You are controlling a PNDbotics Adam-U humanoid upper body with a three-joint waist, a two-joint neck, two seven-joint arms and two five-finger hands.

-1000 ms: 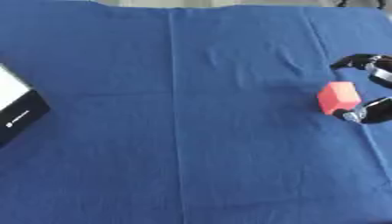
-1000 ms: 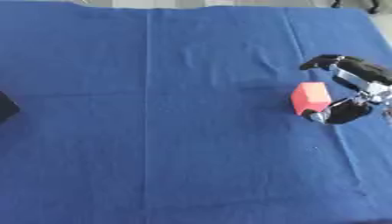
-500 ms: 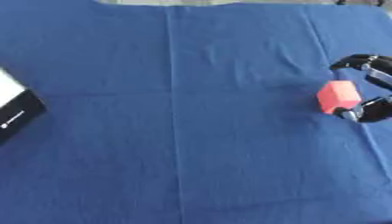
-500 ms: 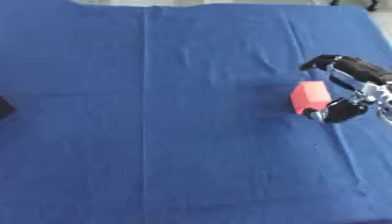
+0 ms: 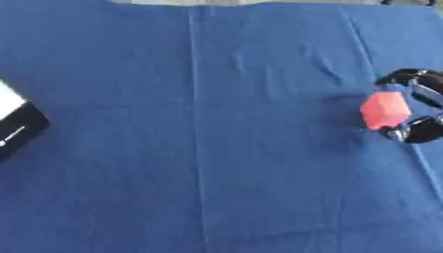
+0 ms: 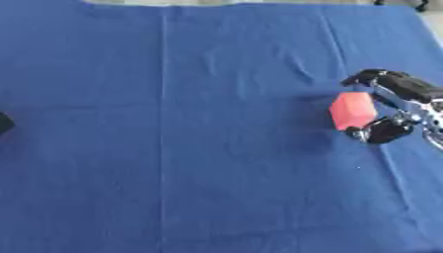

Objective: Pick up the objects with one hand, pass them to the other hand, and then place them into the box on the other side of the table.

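A small red block (image 6: 351, 109) sits at the right side of the blue cloth. My right hand (image 6: 400, 108) comes in from the right edge, black with silver joints. Its fingers are at the far side of the block and its thumb is at the near side, so the block sits between them with the hand open. A black box with a white inside (image 5: 16, 124) lies at the far left edge, only partly in view. My left hand shows in neither view.
A blue cloth (image 5: 199, 148) covers the whole table, with a straight fold line running from far to near left of centre. The far edge of the table shows along the top.
The pictures have shifted a little, so the box sits lower and further out at the left. My right hand stays open around the red block at nearly the same spot.
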